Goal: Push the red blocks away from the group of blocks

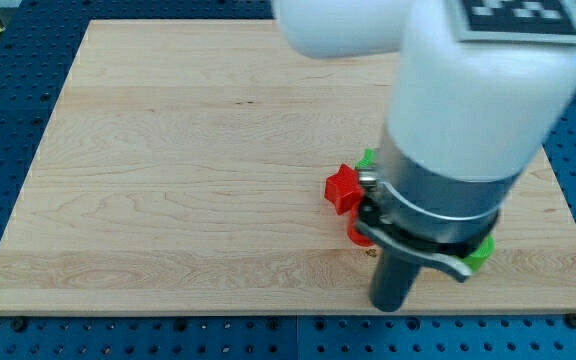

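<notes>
A red star-shaped block (pixel 342 188) lies on the wooden board (pixel 188 170), right of centre. A second red block (pixel 357 236) sits just below it, mostly hidden by the arm, so its shape cannot be made out. A green block (pixel 367 158) peeks out above the red star, at the arm's edge. Another green block (pixel 482 252) shows at the arm's lower right. The dark rod comes down to my tip (pixel 389 306) near the board's bottom edge, below and slightly right of the second red block. Any other blocks are hidden behind the arm.
The large white and grey arm body (pixel 468 120) covers the right part of the board. A blue perforated table (pixel 8 330) surrounds the board on all sides.
</notes>
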